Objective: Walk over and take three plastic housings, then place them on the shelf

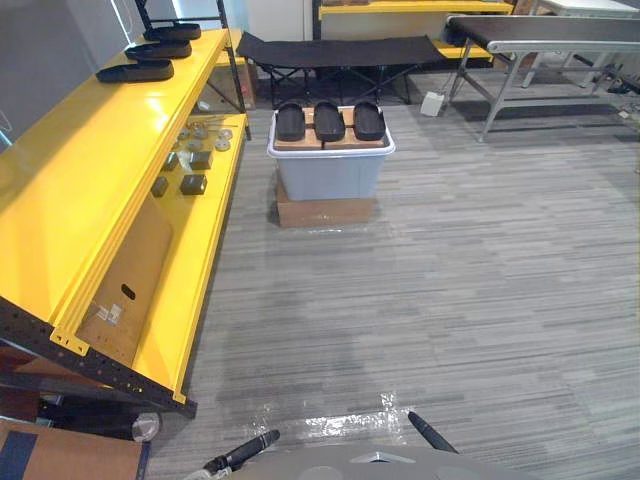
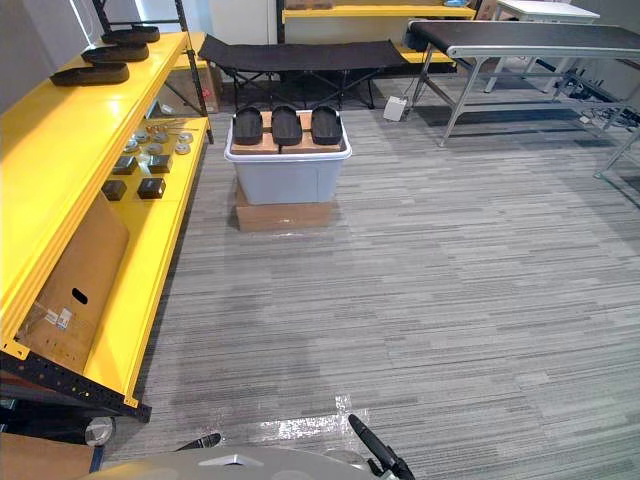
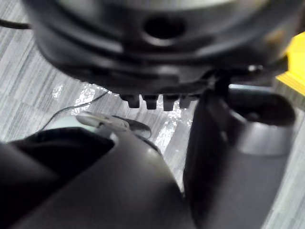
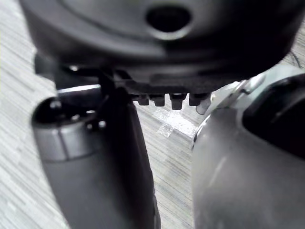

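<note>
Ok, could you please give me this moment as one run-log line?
stage: pre-pickup | three housings on grey bin ahead, untouched | left hand open, empty | right hand open, empty | yellow shelf at left

The shelf (image 1: 100, 170) at nine o'clock is yellow. Three plastic housings (image 1: 328, 120) at twelve o'clock are black, on a pale grey bin (image 1: 330, 175) over a brown box (image 1: 325, 212). The floor (image 1: 460, 280) is grey with thin stripes.
</note>
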You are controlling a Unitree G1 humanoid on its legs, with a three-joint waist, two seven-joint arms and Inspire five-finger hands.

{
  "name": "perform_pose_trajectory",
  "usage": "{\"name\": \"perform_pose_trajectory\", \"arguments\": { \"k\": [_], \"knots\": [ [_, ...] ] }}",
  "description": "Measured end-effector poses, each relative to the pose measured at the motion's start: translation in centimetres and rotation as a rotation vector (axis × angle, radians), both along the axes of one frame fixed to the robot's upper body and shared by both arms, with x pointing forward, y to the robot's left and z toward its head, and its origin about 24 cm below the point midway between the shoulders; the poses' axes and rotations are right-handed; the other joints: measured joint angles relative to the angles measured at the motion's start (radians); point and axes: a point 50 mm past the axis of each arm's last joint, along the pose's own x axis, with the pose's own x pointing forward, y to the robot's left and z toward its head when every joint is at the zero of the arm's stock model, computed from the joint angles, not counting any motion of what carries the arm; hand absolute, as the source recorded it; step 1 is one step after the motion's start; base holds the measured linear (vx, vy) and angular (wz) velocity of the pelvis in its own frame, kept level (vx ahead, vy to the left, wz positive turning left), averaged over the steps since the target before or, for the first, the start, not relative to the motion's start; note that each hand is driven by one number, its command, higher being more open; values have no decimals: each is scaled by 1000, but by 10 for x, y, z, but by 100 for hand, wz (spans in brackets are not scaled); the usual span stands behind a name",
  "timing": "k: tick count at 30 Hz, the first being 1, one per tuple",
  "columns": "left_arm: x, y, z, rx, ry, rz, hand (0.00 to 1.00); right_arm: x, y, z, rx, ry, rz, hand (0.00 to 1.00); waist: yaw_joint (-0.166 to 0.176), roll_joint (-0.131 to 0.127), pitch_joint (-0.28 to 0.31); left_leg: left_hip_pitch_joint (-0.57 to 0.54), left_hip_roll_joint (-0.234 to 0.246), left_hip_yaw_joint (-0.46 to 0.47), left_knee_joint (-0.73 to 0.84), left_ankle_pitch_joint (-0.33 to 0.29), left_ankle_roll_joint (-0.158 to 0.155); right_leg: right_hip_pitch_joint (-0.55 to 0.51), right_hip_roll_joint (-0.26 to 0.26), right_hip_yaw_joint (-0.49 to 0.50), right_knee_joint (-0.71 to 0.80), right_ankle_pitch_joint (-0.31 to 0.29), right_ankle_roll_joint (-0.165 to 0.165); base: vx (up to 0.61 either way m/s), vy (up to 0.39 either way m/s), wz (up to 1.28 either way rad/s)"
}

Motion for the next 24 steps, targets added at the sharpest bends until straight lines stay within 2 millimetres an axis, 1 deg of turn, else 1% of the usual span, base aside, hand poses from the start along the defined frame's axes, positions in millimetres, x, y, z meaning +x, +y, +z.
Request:
{"name": "perform_pose_trajectory", "arguments": {
  "k": [1,2,4,6,7,9,10,13,15,19,24],
  "knots": [
    [7,2,1,10,-18,-23,100,10,0,2,-42,-19,87,100,0,-7,10,3,-3,-9,0,0,0,12,-3,-10,-9,2,3,26,4,12],
    [10,2,2,16,-26,-37,100,15,0,3,-59,-33,123,100,0,-9,14,4,-3,-10,0,0,0,12,-3,-10,-9,2,3,18,2,12],
    [22,4,5,35,-61,-71,100,40,2,10,-105,-116,216,100,2,-21,23,3,-4,-9,0,0,0,11,-4,-10,-9,3,4,0,0,0],
    [30,3,7,40,-89,-95,100,52,1,15,-126,-164,236,100,1,-22,29,3,-5,-9,0,0,0,9,-6,-10,-9,3,5,-52,3,-1],
    [36,1,8,39,-106,-110,100,61,0,18,-136,-191,243,100,2,-21,31,2,-7,-9,0,0,1,5,-7,-10,-8,3,5,-62,8,1],
    [39,-3,9,33,-115,-135,100,69,0,20,-145,-209,277,100,1,-19,33,1,-8,-8,-1,1,1,3,-8,-10,-8,3,6,-46,5,0],
    [44,-5,9,30,-121,-144,100,69,1,20,-141,-209,280,100,1,-18,33,1,-9,-8,-3,1,1,3,-9,-10,-8,3,6,-40,-2,-1],
    [45,-8,9,33,-106,-134,100,64,2,17,-94,-175,248,100,-2,-17,39,0,-9,-7,-4,1,1,1,-9,-10,-9,3,6,0,0,0],
    [44,-9,8,38,-100,-127,100,57,2,15,-75,-149,236,100,-5,-15,41,0,-9,-7,-3,1,1,1,-8,-10,-11,3,6,0,0,0],
    [40,-8,6,56,-110,-104,100,45,5,10,-45,-95,229,100,-23,-12,43,4,-9,-6,-1,1,1,11,-8,-9,-15,4,7,0,0,0],
    [37,-6,6,49,-125,-67,100,39,5,8,-24,-73,201,100,-23,-12,43,6,-7,12,-4,-1,0,1,-8,3,-5,5,8,-45,-8,-8]
  ]
}}
